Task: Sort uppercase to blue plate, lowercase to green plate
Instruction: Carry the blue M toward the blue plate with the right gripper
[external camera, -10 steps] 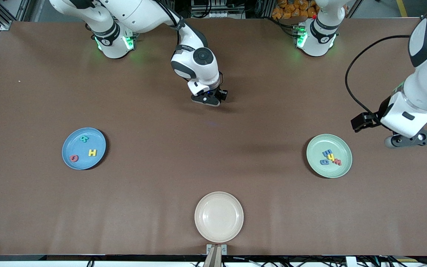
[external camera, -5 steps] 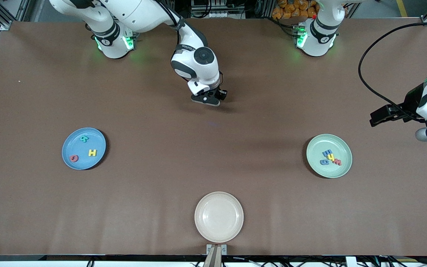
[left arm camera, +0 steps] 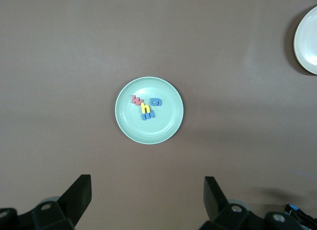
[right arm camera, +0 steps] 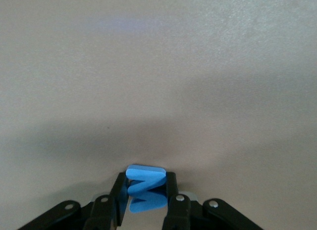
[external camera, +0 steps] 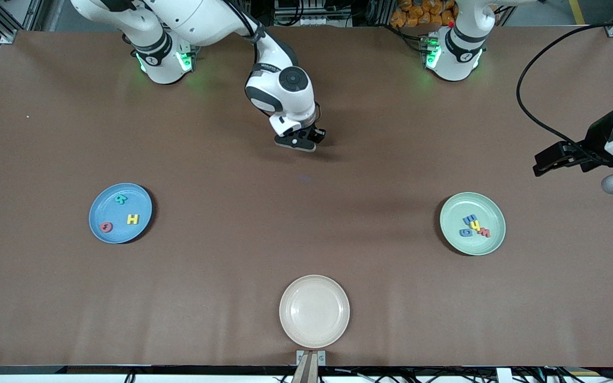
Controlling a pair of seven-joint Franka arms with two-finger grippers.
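So the right gripper [right arm camera: 143, 198] is down in the middle of the worktop [external camera: 232, 159], toward the robots' end, and its fingers [right arm camera: 118, 195] are clenched on the blue W [right arm camera: 144, 188], the last capital not yet sorted. The blue plate [external camera: 96, 223] already has the R [external camera: 120, 200], H [external camera: 133, 218] and Q [external camera: 106, 227] in it. The green plate [external camera: 493, 244] holds all four lowercase letters [external camera: 475, 225] bunched together. The left gripper [left arm camera: 147, 205] waits high up at its own end of the worktop, over bare cloth beside the green plate, fingers spread wide, holding nothing.

What I'd worry about: the W looks pinched by a thin edge and tilted, so the foam could squirm out on the lift or twist during the carry to the blue plate. It could also land on the rim and bounce off.

The surface is plain brown cloth with a few soft ripples, with an empty beige plate [external camera: 314, 311] nearest the front camera. Cables and metal framing run around the edges.
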